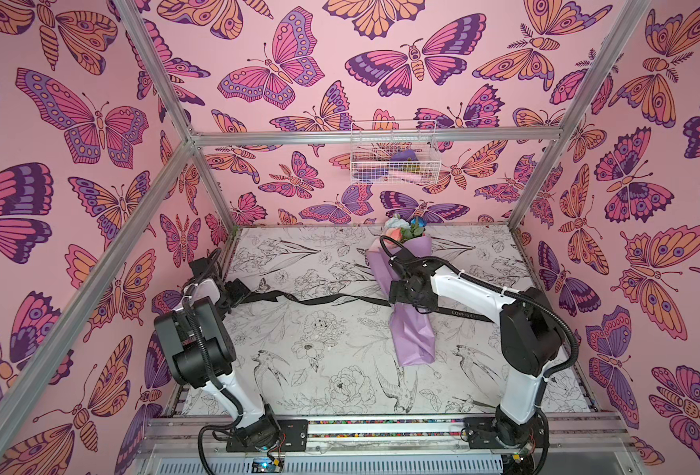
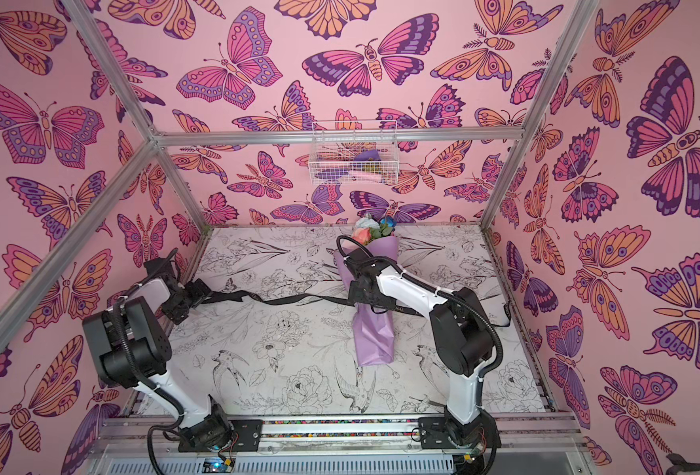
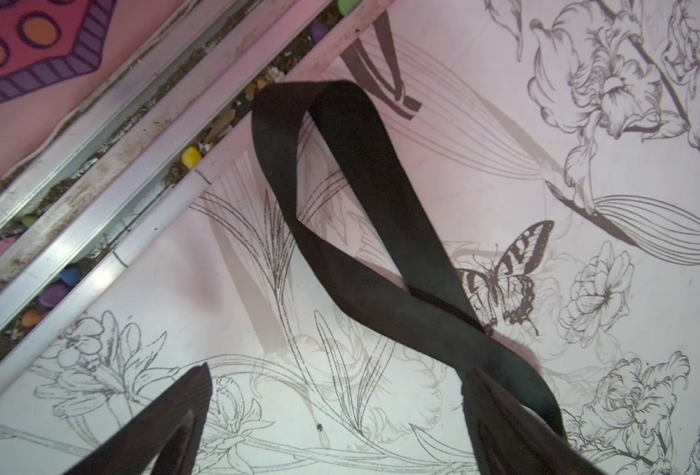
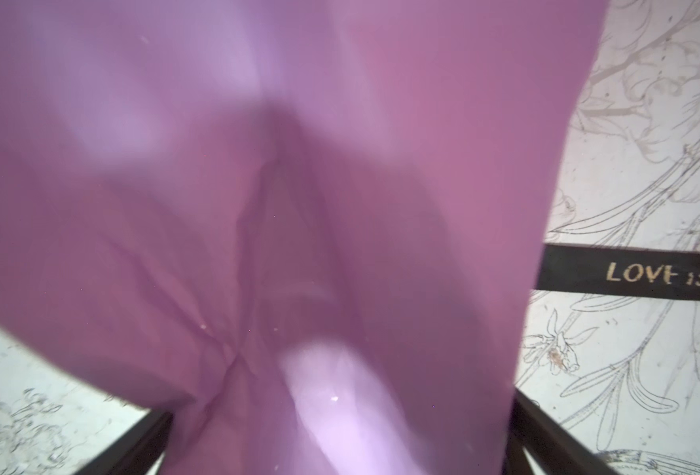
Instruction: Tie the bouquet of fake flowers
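Note:
The bouquet of fake flowers (image 1: 412, 337) (image 2: 375, 341) lies on the table in lilac paper, its peach and blue blooms (image 1: 401, 232) toward the back wall. A long black ribbon (image 1: 319, 300) (image 2: 282, 300) runs across the table under it; gold lettering shows on it (image 4: 636, 273). My right gripper (image 1: 401, 294) (image 2: 360, 294) (image 4: 342, 405) is open over the bouquet's middle, a finger on each side of the paper wrap (image 4: 299, 185). My left gripper (image 1: 243, 292) (image 2: 200, 294) (image 3: 338, 370) is open at the ribbon's left end. The ribbon (image 3: 381, 230) loops ahead of it and passes one finger.
The table (image 1: 299, 370) has a flower-and-bird print. A white wire basket (image 1: 393, 152) hangs on the back wall. Aluminium frame posts stand at the back corners. A metal rail with small coloured bits (image 3: 192, 158) runs along the table's left edge, close to my left gripper.

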Tool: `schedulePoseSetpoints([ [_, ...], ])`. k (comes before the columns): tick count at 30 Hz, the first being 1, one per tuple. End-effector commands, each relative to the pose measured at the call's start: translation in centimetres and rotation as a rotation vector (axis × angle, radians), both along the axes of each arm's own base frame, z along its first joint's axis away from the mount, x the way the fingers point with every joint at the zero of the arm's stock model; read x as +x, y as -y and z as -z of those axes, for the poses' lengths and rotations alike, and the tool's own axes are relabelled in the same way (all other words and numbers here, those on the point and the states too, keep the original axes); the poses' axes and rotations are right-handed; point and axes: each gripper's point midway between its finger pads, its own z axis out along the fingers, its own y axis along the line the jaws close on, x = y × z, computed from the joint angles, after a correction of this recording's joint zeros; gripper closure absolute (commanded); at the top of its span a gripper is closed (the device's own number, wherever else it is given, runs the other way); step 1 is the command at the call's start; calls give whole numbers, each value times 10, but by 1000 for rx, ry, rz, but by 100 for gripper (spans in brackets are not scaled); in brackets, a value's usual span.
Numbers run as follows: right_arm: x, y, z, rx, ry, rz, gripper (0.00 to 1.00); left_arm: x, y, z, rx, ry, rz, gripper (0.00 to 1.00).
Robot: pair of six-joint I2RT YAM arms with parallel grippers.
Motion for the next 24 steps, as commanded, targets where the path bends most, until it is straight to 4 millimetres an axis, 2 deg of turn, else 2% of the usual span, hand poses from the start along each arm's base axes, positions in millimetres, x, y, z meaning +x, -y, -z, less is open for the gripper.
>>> schedulePoseSetpoints([
  [1, -7, 3, -17, -8, 16, -25, 1, -2, 0, -3, -9, -6, 16, 3],
  [10, -18, -9, -38, 8, 44, -82, 1, -3, 0, -4, -9, -6, 13, 6],
  [18, -30, -37, -52, 64, 63, -169, 0, -3, 1, -4, -9, -5, 11, 6],
  [20, -32, -43, -50, 70, 60, -183, 6, -3, 1, -2, -12, -10, 11, 8],
  [22, -32, -49, -45, 93, 54, -194, 24, -3, 1, 0, -14, -13, 9, 11],
  [23, -32, -51, -40, 100, 53, -197, 30, -3, 1, 1, -18, -16, 8, 12],
  [24, -30, -51, -35, 92, 50, -194, 32, -3, 1, 2, -20, -17, 9, 13],
])
